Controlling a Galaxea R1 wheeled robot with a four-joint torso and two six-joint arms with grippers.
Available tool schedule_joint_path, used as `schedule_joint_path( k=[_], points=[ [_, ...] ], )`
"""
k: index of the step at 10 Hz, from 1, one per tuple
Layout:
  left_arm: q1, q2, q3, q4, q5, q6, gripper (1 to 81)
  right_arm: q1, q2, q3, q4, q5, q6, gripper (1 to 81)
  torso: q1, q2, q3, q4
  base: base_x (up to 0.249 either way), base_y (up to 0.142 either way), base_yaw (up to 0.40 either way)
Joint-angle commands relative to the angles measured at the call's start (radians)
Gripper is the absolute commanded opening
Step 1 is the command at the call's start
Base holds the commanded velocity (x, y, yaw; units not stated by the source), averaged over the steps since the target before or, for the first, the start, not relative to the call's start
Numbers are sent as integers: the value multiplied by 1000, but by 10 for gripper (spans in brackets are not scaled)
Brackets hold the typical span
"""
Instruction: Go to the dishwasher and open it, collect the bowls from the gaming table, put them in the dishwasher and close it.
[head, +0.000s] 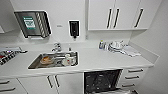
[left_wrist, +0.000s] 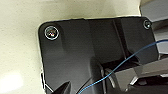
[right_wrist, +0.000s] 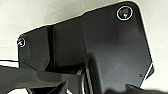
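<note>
**Dishwasher standing open under the counter**

The robot is facing a white kitchen counter (head: 100, 61), and the dishwasher (head: 101, 81) is sitting below it, right of centre, with its door down and its dark interior and wire racks showing. A steel sink (head: 53, 60) holding crockery is lying to the left, with a tap (head: 57, 46) behind it; stacked dishes (head: 116, 46) are resting on the far right of the counter beside a small bottle (head: 101, 45). A black dispenser (head: 74, 28) is hanging on the wall. I cannot tell whether either claw is open or closed. As a judgement, the lowered door is jutting toward the robot's base, so driving or turning close by could be risking a knock against it or the racks.
</note>
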Motion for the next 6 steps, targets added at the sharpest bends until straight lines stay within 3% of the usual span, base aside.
schedule_joint_path(
  k=[1, 4, 5, 6],
  points=[
    [-36, -2, -14, -7, 63, 1, 811, 41, 1, 0, -6, -45, -3, 811, -61, 95, 0, 0, 0, 0, 0],
    [-36, 17, -46, -5, 65, -1, 811, 9, 13, -12, 17, -28, -22, 811, -129, 199, 0, 0, 0, 0, 0],
    [-35, 18, -49, -7, 65, -1, 811, -6, 29, -46, 55, 23, -87, 811, -152, 235, 0, 0, 0, 0, 0],
    [-36, 18, -49, -4, 65, -1, 811, -2, 59, -97, 228, 37, -264, 811, -172, 267, 0, 0, 0, 0, 0]
  ],
)
